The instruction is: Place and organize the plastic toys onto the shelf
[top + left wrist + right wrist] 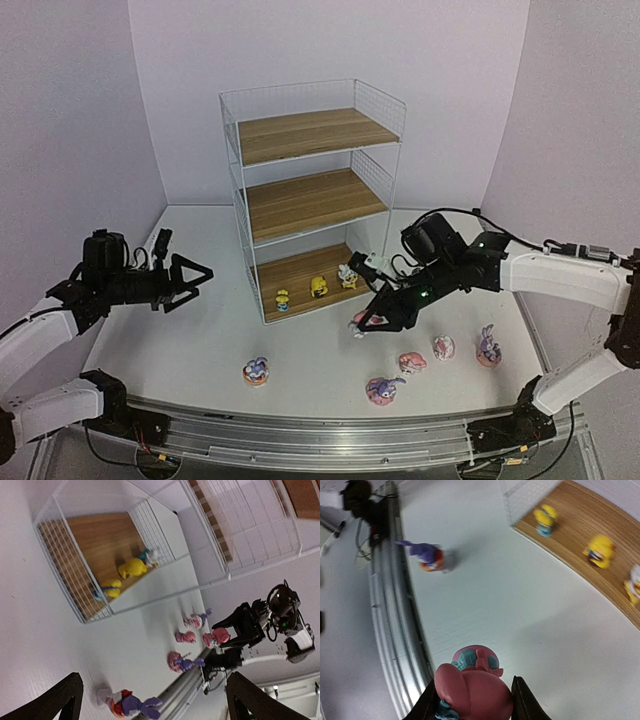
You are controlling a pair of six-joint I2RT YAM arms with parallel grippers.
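Observation:
The white wire shelf point(310, 190) has three wooden boards. Three small yellow/white toys point(319, 287) stand on its bottom board point(580, 515), and they also show in the left wrist view point(132, 568). My right gripper point(368, 322) is shut on a pink-white toy point(475, 690) and holds it above the table, in front of the shelf. Two pink-white toys point(412, 362) and three purple bunnies point(382, 389) stand on the table near the front. One bunny point(256, 371) is apart at the left point(427, 555). My left gripper point(195, 275) is open and empty, left of the shelf.
A metal rail point(320, 425) runs along the table's near edge, close in front of the front toys. The shelf's wire side walls point(60, 565) enclose the bottom board. White walls close in the table at the back and sides.

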